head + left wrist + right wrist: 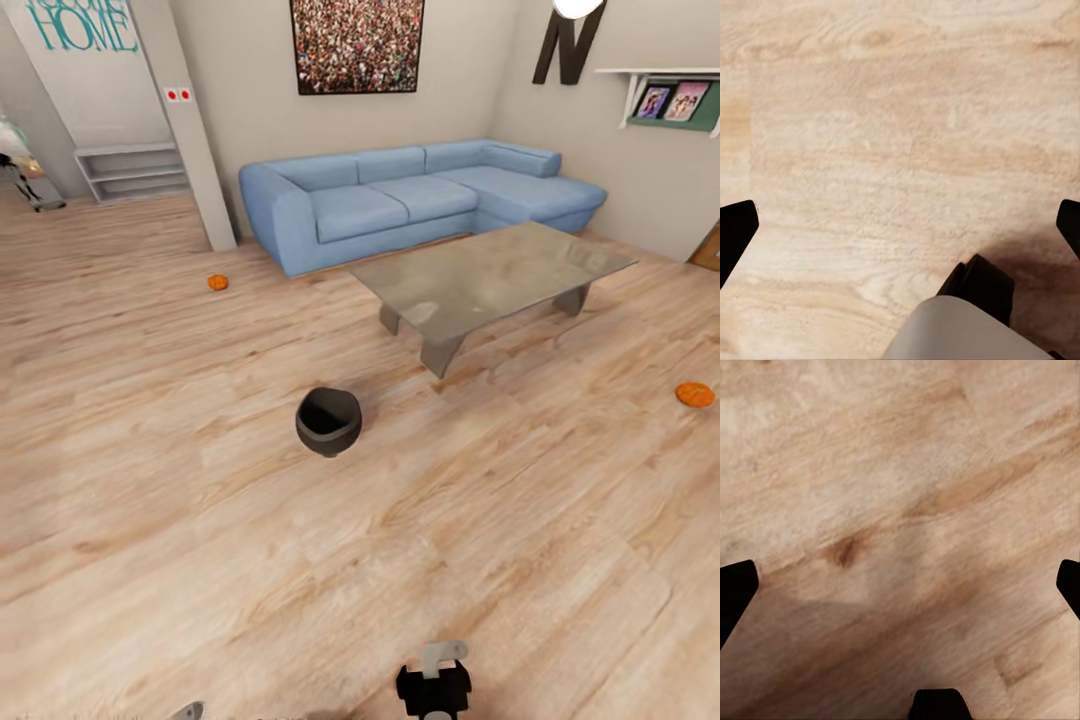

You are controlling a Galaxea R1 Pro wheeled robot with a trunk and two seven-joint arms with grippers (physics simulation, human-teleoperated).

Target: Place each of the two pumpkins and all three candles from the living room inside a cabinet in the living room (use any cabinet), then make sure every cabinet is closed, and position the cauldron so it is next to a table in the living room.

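Observation:
The black cauldron (328, 420) stands upright on the wood floor, a short way in front of the glass-topped table (490, 275) and apart from it. One orange pumpkin (218, 283) lies on the floor to the left of the sofa's end. A second pumpkin (694, 394) lies at the far right, to the right of the table. In the left wrist view my left gripper (900, 232) is open over bare floor, its dark fingertips (735, 232) far apart. My right gripper (900, 592) is open too, holding nothing. The right arm's end (433, 685) hangs at the head view's lower edge.
A blue corner sofa (400, 200) stands against the back wall behind the table. A white pillar (195, 130) rises left of it, with low white shelves (130, 170) further left. A wall shelf with photos (670, 100) hangs at the right.

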